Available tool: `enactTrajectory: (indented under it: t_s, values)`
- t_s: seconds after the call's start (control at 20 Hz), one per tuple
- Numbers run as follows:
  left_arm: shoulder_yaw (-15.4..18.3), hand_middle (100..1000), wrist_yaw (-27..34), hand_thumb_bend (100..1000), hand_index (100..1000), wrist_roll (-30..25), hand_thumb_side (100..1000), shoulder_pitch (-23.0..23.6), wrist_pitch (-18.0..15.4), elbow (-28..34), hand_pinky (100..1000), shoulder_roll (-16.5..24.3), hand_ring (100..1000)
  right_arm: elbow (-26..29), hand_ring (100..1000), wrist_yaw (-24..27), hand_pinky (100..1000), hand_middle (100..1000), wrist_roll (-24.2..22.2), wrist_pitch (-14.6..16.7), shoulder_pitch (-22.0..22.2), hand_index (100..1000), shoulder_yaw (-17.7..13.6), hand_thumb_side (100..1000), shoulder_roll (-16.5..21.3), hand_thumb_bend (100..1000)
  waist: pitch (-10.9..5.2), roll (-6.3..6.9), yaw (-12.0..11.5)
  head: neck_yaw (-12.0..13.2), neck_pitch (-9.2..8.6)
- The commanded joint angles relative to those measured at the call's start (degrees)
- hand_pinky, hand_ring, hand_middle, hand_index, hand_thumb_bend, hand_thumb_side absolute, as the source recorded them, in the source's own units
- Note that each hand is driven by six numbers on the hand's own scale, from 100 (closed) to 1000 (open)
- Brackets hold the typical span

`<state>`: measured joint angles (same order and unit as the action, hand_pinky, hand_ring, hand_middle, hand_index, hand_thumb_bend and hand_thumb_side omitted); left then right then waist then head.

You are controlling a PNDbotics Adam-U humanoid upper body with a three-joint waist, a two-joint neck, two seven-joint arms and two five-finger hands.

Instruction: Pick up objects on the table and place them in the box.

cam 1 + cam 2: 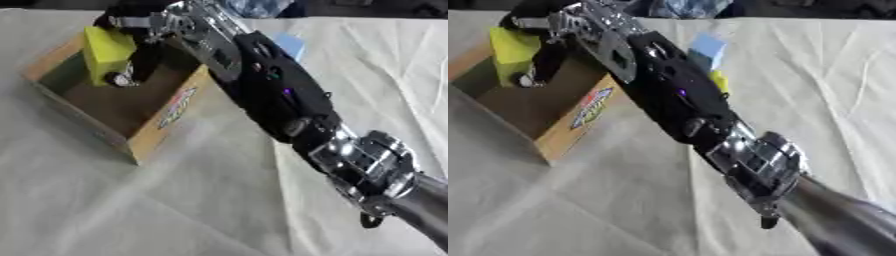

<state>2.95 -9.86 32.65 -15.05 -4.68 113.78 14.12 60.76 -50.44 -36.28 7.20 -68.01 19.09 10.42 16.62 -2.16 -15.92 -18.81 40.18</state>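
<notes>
A yellow block (107,51) hangs over the open cardboard box (166,120) at the upper left, just above its inside. My right hand (140,37) reaches in from the lower right across the table and is shut on the block, with dark fingers (138,65) curled down its right side. A light blue object (707,46) lies on the cloth behind my forearm, and a small yellow thing (720,81) shows beside it. My left hand appears in neither view.
The box's near wall carries a coloured label (591,107). My long black and silver right arm (289,100) crosses the table diagonally. A wrinkled white cloth (131,210) covers the table. Dark and bluish items (254,7) sit at the far edge.
</notes>
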Motion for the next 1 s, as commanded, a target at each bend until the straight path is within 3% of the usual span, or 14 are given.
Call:
enactTrajectory:
  t_s: [0.05,0.4,0.65,0.75,1.0]
  values:
    - [-0.1,1000,0.2,263,670,-0.2,954,-0.5,0.0,0.8,609,0.6,835,-3.3,862,-4.0,884,724,2.2,1.3,-1.3,890,-1.6,433,-1.2,278,-0.85,0.52,-0.1,-0.4,-0.7]
    - [-0.1,1000,0.3,260,670,-0.4,953,-0.5,0.1,0.8,609,0.4,835,-7.2,889,-7.5,912,770,2.2,5.0,-0.9,931,-2.3,513,-3.1,335,-0.73,0.71,-0.2,-0.5,-0.87]
    - [-0.1,1000,0.4,259,670,-0.5,952,-0.5,0.1,0.8,609,0.4,835,-8.0,915,-10.6,938,810,2.0,6.2,-1.1,960,-3.3,746,-3.6,482,-0.76,0.68,-0.3,-0.6,-1.04]
    - [-0.2,1000,0.4,258,670,-0.5,952,-0.5,0.1,0.8,609,0.4,835,-8.2,918,-11.7,942,813,2.8,6.1,-1.2,964,-3.8,792,-3.7,528,-0.77,0.66,-0.3,-0.5,-1.06]
    - [-0.1,1000,0.4,256,670,-0.7,952,-0.4,0.1,0.8,609,0.3,835,-8.3,921,-13.5,946,816,4.5,5.9,-1.4,976,-4.3,805,-3.5,560,-0.81,0.62,-0.2,-0.4,-1.06]
